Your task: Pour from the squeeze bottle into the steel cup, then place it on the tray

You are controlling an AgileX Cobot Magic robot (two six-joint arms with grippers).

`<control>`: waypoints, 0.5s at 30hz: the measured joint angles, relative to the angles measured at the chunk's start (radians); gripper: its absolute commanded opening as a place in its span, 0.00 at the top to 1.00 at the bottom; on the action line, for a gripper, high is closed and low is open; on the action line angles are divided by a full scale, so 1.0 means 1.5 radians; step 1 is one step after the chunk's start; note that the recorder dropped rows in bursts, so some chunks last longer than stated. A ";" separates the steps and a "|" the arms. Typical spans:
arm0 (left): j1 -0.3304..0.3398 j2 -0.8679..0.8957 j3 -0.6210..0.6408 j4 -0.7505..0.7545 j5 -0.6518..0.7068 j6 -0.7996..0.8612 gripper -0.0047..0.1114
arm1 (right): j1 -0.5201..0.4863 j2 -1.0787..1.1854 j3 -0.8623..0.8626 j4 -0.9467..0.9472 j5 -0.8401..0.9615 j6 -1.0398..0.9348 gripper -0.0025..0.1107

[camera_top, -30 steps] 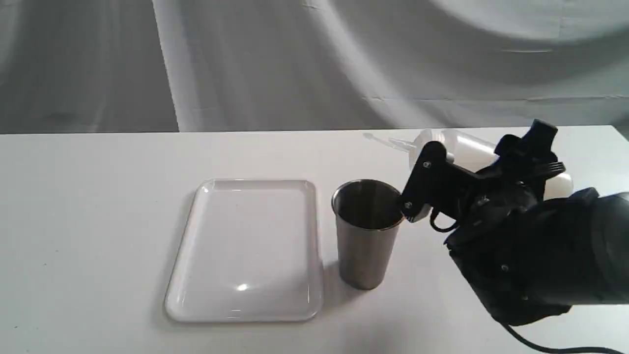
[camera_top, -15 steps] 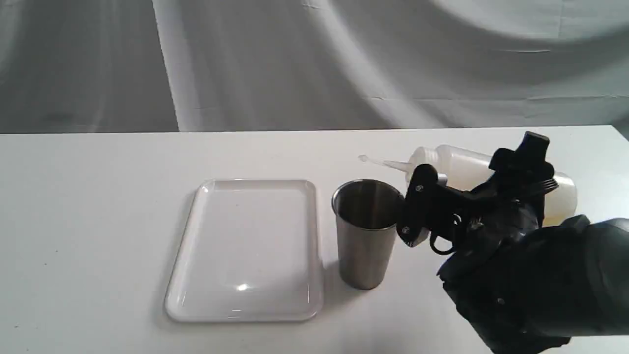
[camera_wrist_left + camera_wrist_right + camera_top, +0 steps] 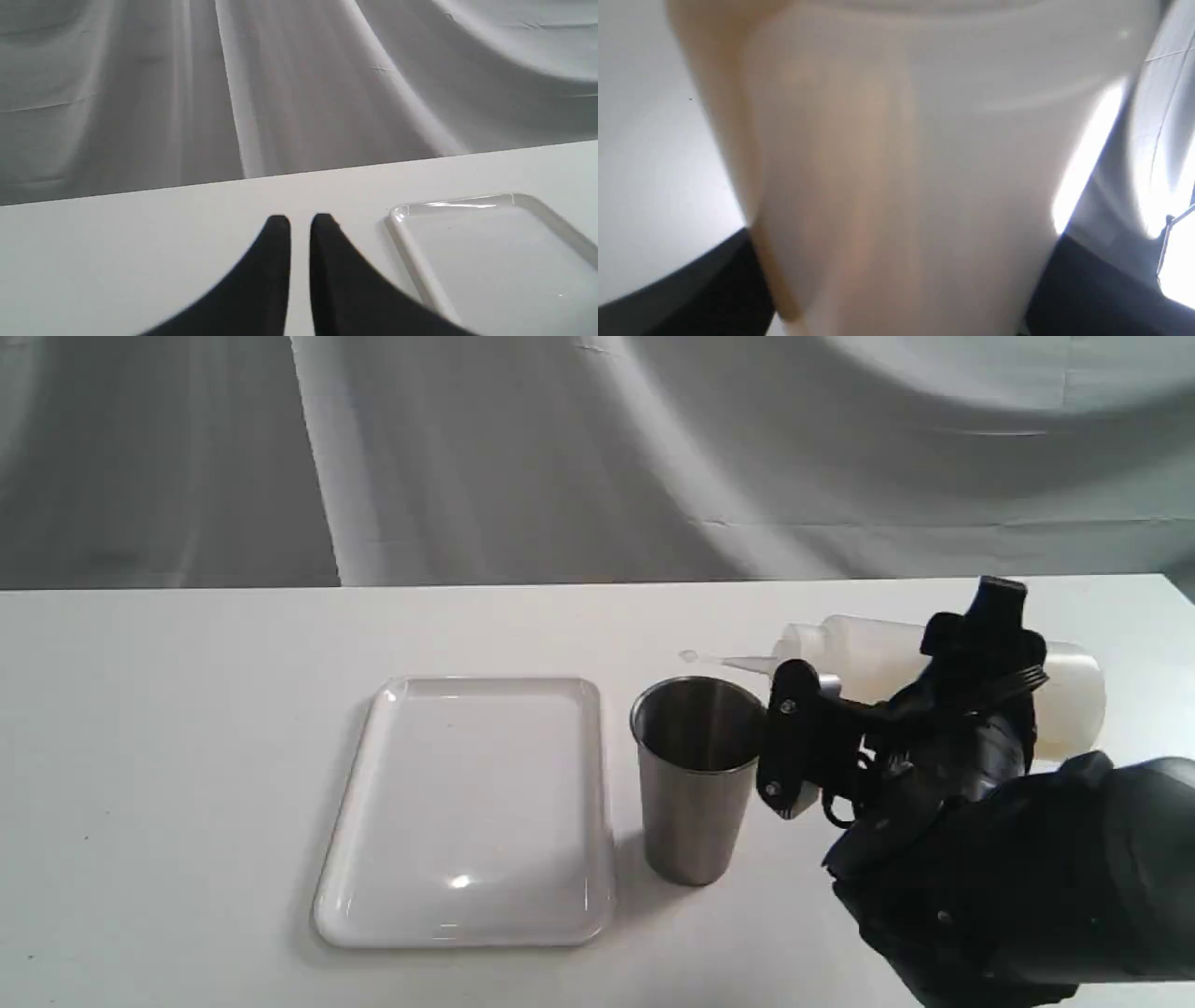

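The right claw (image 3: 887,686) grips the bottle (image 3: 873,651) around its body, jaws wide on either side of it, and holds it lying almost level in the air over the right half of the desk (image 3: 168,728), toward the far edge. Its nozzle (image 3: 747,662) points left, just over the far right of the cup's rim; whether the tip is truly above the opening I can't tell. Up close the bottle's wall shows an amber tint. The cup (image 3: 695,803) stands upright near the desk's middle, the tray (image 3: 467,803) just beside it on the left, not touching. The left claw (image 3: 300,224) hangs high over bare desk beside the tray's corner, jaws nearly together, gripping nothing
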 measured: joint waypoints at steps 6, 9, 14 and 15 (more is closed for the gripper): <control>0.000 0.000 0.000 0.000 0.000 0.000 0.89 | 0.000 0.000 0.000 0.000 0.001 -0.028 0.63; 0.000 0.000 0.000 0.000 0.000 0.000 0.89 | 0.000 0.000 0.000 0.000 0.008 -0.049 0.63; 0.000 0.000 0.000 0.000 0.000 0.000 0.89 | 0.000 0.000 0.000 0.000 0.020 -0.065 0.63; 0.000 0.000 0.000 0.000 0.000 0.000 0.89 | 0.000 0.000 0.000 0.000 0.021 -0.070 0.63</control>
